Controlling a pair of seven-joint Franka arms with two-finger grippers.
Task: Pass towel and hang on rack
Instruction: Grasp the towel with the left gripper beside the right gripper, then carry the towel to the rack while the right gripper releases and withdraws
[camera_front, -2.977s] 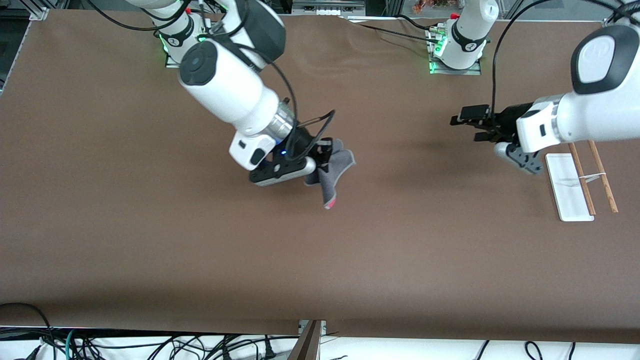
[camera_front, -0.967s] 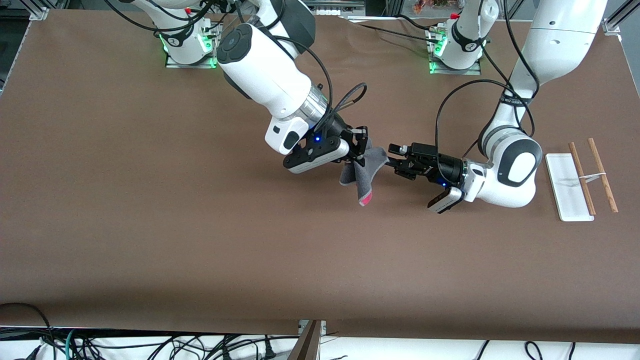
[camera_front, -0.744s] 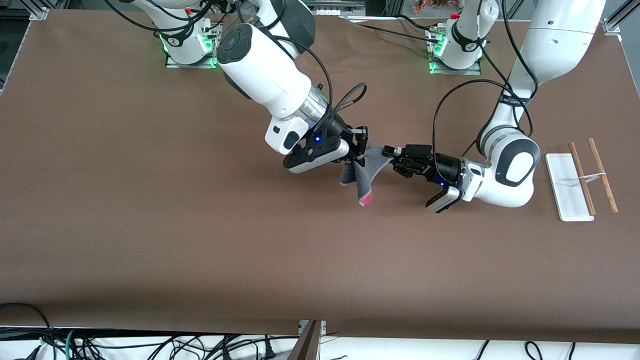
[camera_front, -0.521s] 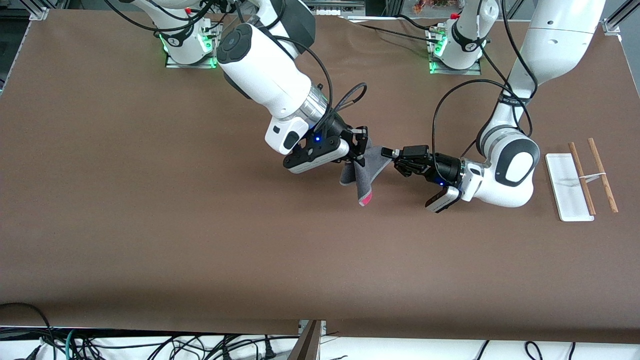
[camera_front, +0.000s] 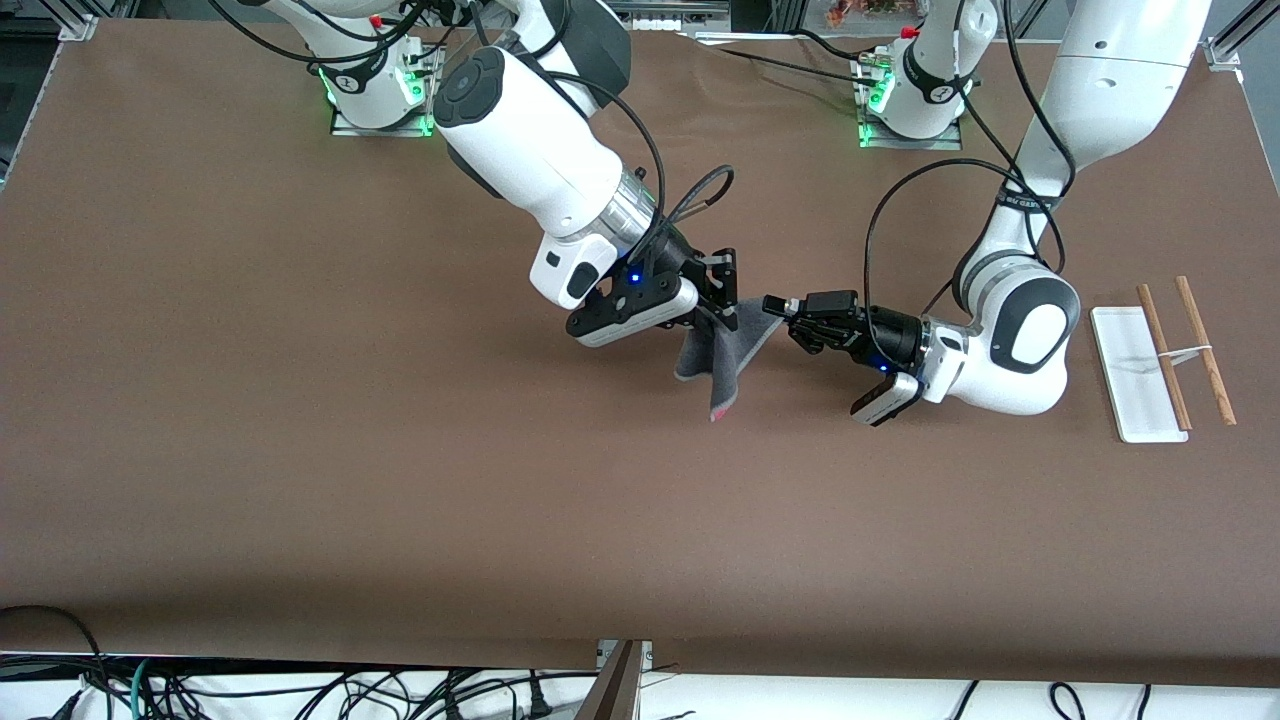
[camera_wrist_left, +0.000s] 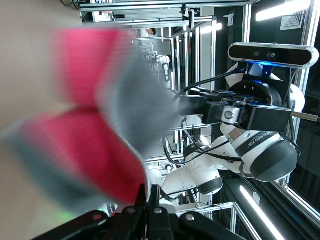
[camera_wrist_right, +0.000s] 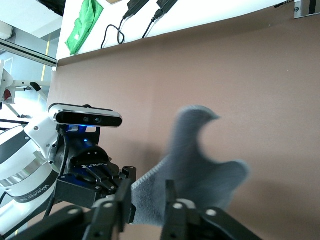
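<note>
The dark grey towel (camera_front: 727, 358) hangs in the air over the middle of the table, with a pink patch at its low tip. My left gripper (camera_front: 775, 318) is shut on the towel's upper corner. In the left wrist view its jaws (camera_wrist_left: 148, 192) pinch the edge of the blurred grey and pink towel (camera_wrist_left: 100, 125). My right gripper (camera_front: 728, 292) is open beside the towel's other upper corner. In the right wrist view (camera_wrist_right: 147, 200) the towel (camera_wrist_right: 200, 165) lies between the spread fingers. The rack (camera_front: 1135, 375) stands at the left arm's end of the table, with two wooden rods (camera_front: 1165, 355).
The brown table (camera_front: 350, 450) carries nothing else. The two arms meet tip to tip over its middle. Cables hang along the table's edge nearest the front camera (camera_front: 300, 690). The arm bases (camera_front: 910, 110) stand at the table's farthest edge.
My left gripper came in from the rack's side and shut on the towel's corner. My right gripper's fingers have just opened, and the towel sagged a little lower.
</note>
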